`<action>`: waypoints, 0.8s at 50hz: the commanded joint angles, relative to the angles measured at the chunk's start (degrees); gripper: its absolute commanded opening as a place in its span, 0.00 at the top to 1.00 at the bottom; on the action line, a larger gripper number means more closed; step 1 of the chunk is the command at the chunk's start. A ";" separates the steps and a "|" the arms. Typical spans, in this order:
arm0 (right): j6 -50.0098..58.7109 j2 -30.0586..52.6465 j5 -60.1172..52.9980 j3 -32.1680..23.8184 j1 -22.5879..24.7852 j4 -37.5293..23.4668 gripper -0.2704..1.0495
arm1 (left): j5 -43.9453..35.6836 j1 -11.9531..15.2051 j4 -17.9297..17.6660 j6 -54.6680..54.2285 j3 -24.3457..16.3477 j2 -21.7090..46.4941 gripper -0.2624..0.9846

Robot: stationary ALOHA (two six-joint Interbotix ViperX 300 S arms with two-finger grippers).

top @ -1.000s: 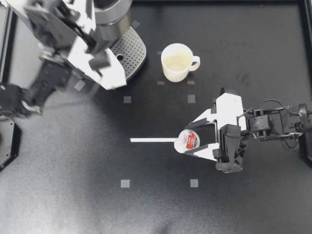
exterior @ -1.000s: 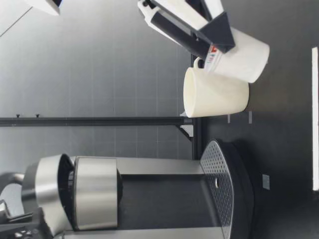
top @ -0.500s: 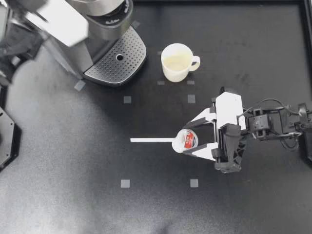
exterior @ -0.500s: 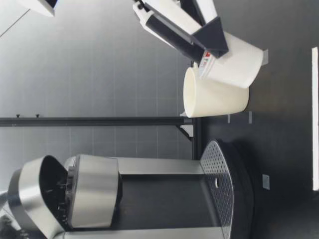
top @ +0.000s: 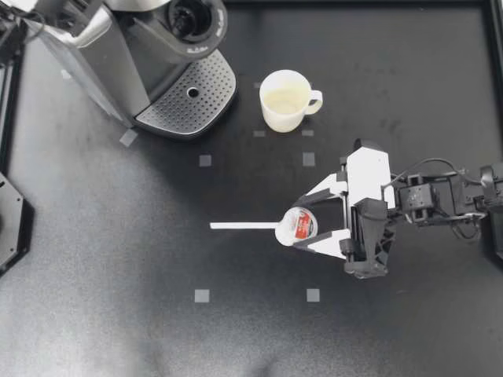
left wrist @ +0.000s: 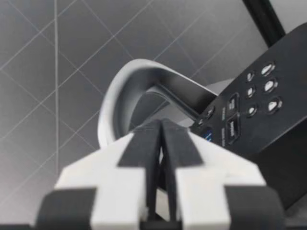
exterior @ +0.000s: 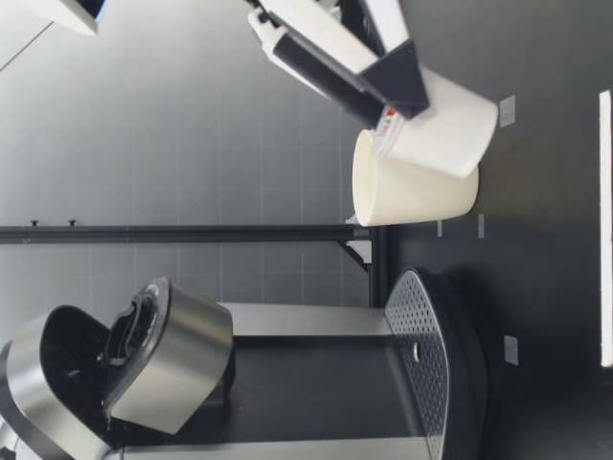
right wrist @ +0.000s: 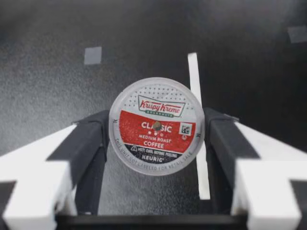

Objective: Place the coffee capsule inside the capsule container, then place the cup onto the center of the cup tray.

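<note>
The right arm extended in from the table's right edge, with the right gripper [top: 302, 225] pointing toward the left edge. Its two fingers were clamped on opposite sides of the coffee capsule [top: 299, 227]. The left gripper [left wrist: 160, 125] had its fingers pressed flat together.

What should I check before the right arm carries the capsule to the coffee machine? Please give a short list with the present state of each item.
1. Grip: right gripper shut on the coffee capsule, both fingers touching it: ok.
2. Lid of the coffee machine raised: ok.
3. Capsule container uncovered from above: ok.
4. Capsule container empty: cannot tell, its inside is dark.
5. Left gripper away from the container: ok. It is shut, with the silver handle ahead of it.
6. Cup upright on the table: ok, but it stands near the likely path, so pass with care.
</note>
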 commanded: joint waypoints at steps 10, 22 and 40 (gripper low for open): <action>-0.44 -2.20 -0.97 -3.25 0.18 -0.18 0.40 | -1.14 1.76 0.09 -1.49 0.44 -3.34 0.71; -5.01 -7.65 -6.33 -5.89 -5.62 -0.88 0.40 | -12.04 1.76 0.44 -7.38 0.88 -8.35 0.71; -10.55 -7.73 -13.18 -13.36 -18.19 -0.88 0.40 | -16.35 1.76 1.67 -11.07 3.60 -14.50 0.71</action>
